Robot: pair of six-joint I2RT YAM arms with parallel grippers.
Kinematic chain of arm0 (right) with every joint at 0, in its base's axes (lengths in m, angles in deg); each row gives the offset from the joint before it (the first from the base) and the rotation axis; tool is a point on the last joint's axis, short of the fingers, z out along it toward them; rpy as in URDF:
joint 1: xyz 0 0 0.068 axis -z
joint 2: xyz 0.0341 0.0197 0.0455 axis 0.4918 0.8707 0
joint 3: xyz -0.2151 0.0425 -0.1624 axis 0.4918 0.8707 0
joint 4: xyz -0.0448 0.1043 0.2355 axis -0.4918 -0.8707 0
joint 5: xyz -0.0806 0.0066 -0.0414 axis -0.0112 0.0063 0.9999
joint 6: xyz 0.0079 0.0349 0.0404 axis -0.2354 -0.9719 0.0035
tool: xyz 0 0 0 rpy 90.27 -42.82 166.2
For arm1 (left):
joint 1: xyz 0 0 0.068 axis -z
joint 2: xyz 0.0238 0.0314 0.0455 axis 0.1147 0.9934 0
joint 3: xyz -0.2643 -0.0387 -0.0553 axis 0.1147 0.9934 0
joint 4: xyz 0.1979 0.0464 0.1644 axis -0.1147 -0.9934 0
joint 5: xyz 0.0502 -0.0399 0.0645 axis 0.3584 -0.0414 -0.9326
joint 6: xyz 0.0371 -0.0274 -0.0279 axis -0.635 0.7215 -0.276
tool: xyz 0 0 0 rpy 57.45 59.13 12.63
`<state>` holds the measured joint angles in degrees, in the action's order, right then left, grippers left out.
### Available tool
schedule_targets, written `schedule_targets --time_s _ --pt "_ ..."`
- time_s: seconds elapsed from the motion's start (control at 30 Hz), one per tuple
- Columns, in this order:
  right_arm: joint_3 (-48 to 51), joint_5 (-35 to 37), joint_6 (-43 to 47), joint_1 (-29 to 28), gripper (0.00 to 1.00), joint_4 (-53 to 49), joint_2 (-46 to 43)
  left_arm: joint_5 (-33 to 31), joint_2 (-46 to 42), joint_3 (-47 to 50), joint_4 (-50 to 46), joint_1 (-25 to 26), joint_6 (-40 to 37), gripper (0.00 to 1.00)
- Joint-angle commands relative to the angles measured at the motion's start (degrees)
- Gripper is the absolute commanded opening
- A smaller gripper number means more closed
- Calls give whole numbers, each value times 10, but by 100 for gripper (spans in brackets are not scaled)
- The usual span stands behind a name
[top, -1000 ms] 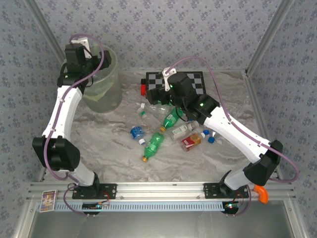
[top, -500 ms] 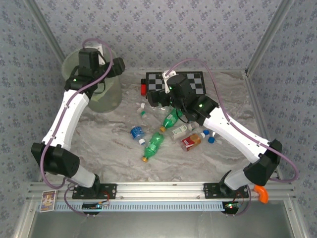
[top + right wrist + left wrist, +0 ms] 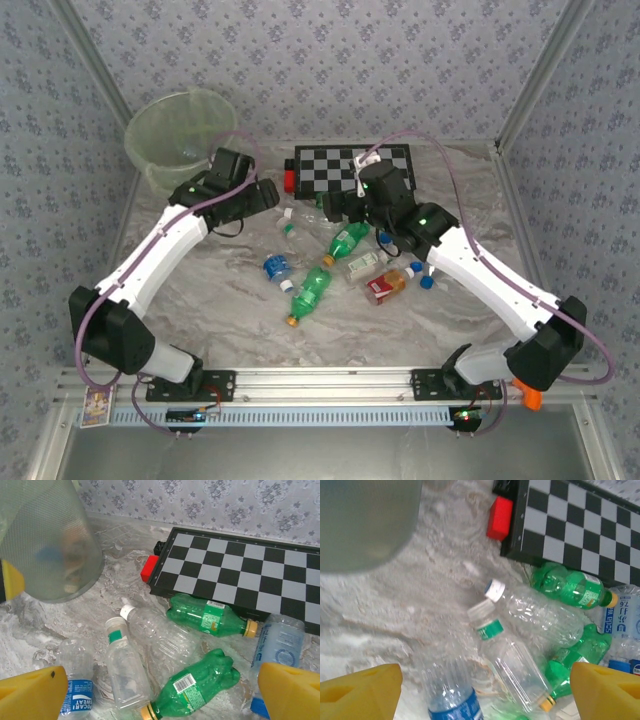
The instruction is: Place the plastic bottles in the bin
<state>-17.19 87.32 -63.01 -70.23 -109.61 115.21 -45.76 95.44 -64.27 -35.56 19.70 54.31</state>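
Several plastic bottles lie in a pile mid-table in front of the checkerboard (image 3: 352, 164). Among them are a green bottle (image 3: 345, 240), another green bottle (image 3: 310, 292), a blue-labelled one (image 3: 277, 267) and a red-labelled one (image 3: 385, 285). The bin (image 3: 180, 135) stands at the back left. My left gripper (image 3: 270, 195) hangs open over the pile's left side, above a clear bottle with a green band (image 3: 512, 665) and a blue-labelled bottle (image 3: 455, 700). My right gripper (image 3: 162, 695) is open and empty above a green bottle (image 3: 195, 685) and a clear bottle (image 3: 160, 632).
A red block (image 3: 500, 517) sits at the checkerboard's left corner. Patterned walls and metal posts enclose the table. The bin's wall (image 3: 45, 540) stands close on the left of the pile. Bare marble lies in front of the bottles toward the arm bases.
My left arm has swung away from over the bin, down and right to the bottle pile. My right arm has shifted slightly right and stayed open.
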Motion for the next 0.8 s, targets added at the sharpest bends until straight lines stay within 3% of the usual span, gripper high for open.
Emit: schedule_targets --time_s 0.0,0.47,0.77 --pt "15 -2 -10 8 99 1 -26 18 19 1 -9 14 92 85" --pt "76 -8 -13 47 99 14 -107 65 117 -6 -15 48 291 73" --pt "127 -27 -17 74 99 25 -142 79 198 -51 -27 79 337 69"
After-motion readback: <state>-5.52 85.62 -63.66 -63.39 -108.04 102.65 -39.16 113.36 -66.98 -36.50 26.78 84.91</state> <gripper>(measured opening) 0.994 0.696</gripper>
